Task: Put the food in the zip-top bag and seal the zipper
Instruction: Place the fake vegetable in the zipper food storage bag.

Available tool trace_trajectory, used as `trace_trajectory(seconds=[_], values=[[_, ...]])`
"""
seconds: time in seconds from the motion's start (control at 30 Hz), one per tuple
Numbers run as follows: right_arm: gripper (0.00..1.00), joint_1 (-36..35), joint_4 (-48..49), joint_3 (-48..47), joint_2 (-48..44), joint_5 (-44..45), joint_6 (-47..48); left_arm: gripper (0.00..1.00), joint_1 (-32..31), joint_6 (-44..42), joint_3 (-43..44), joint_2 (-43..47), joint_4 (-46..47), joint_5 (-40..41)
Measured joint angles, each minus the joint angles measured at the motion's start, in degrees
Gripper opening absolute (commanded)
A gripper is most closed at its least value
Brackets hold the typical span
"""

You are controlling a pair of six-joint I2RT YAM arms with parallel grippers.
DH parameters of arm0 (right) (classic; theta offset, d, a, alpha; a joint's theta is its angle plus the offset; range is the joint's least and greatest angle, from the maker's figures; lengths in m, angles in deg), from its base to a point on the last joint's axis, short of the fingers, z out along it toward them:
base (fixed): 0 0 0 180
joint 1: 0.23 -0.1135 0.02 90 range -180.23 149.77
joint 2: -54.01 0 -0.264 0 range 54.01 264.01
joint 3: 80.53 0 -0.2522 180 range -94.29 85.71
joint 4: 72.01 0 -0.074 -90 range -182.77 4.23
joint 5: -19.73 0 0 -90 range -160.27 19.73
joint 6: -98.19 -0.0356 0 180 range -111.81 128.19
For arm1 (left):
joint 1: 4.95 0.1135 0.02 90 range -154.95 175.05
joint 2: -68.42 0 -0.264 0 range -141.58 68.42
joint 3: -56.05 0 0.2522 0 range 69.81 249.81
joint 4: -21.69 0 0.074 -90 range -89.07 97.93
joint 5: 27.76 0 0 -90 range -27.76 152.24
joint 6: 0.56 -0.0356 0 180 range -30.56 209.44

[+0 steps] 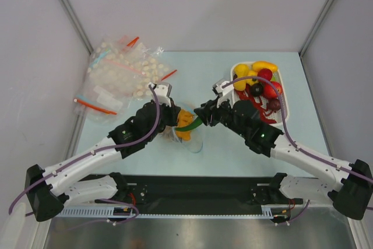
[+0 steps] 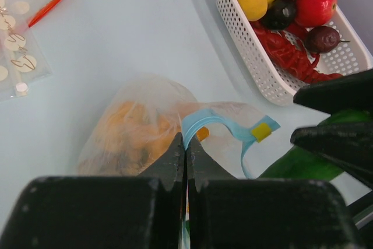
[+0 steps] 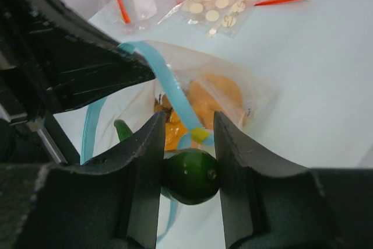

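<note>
Tabletop; wrist-view detail: left jaws tight on zipper, right jaws around green food.

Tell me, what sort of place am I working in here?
Probably a robot test cell, not a kitchen: plain panel walls enclose a pale tabletop, and the food in the white basket looks plastic.

Table: pale blue, matte top. Enclosure: plain light grey back wall, left wall and right wall, joined by metal corner posts. Near edge: black strip, then brushed metal surface. Lighting: even, diffuse, with soft shadows.
</note>
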Motion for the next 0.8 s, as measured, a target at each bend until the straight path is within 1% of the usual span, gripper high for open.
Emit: trace_trajectory(seconds=[0.07, 0.2, 0.3, 0.4, 0.5, 0.57, 0.7, 0.8], values=[[0.00, -3.04, 2.40, 0.72, 0.68, 2.27, 0.94, 0.00, 0.00, 0.42, 0.00, 0.00, -0.50, 0.00], [0.00, -10.62, 8.50, 3.63, 2.86, 9.73, 3.13, 0.00, 0.00, 1.42, 0.00, 0.66, -1.05, -0.13], [0.00, -16.20, 11.80, 4.26, 5.75, 17.92, 5.05, 0.00, 0.00, 2.19, 0.00, 1.49, -1.07, -0.46], [0.00, -19.89, 15.32, 4.42, 7.65, 27.21, 7.08, 0.00, 0.00, 2.69, 0.00, 1.99, -1.09, -0.74], [0.00, -21.18, 19.12, 5.29, 7.78, 35.12, 8.22, 0.00, 0.00, 3.10, 0.00, 2.12, -1.40, -0.92], [0.00, -21.16, 20.87, 5.60, 7.76, 38.93, 8.55, 0.00, 0.00, 3.48, 0.00, 2.12, -1.53, -1.07], [0.00, -20.92, 21.62, 5.70, 7.72, 42.51, 7.93, 0.00, 0.00, 5.49, 0.00, 2.01, -1.86, -1.38], [0.00, -20.92, 19.91, 5.29, 7.87, 44.59, 5.18, 0.00, 0.00, 7.45, 0.28, 1.29, -2.25, -1.27]])
